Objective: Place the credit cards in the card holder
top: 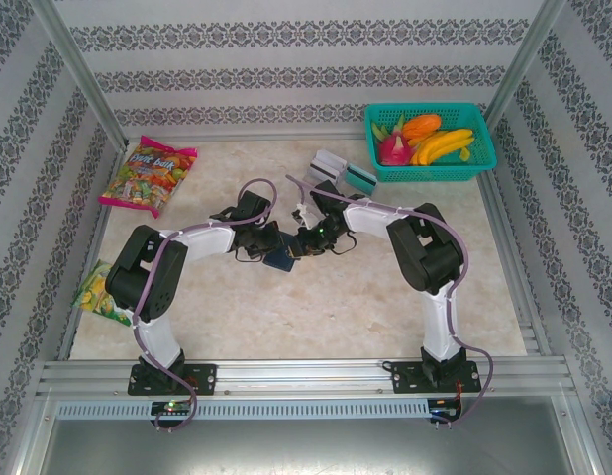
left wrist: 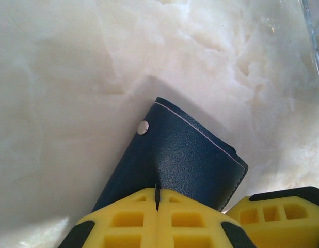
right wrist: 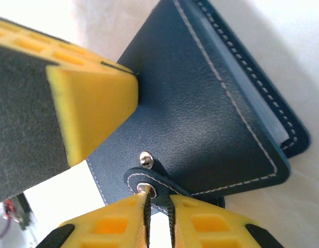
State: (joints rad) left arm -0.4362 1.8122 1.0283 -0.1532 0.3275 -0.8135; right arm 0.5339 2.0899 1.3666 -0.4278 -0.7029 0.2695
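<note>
The dark navy card holder lies folded at the table's middle, between both grippers. My left gripper is shut on the near edge of the card holder, whose snap stud shows on the flap. My right gripper is part open at the small snap tab of the card holder, and the tab is lifted off its stud. A left fingertip presses on the cover's near edge. The credit cards, white-grey and teal, lie in a small heap beside the basket, apart from both grippers.
A teal mesh basket with toy fruit stands at the back right. A candy bag lies at the back left and a snack packet at the left edge. Patterned walls and metal posts ring the table.
</note>
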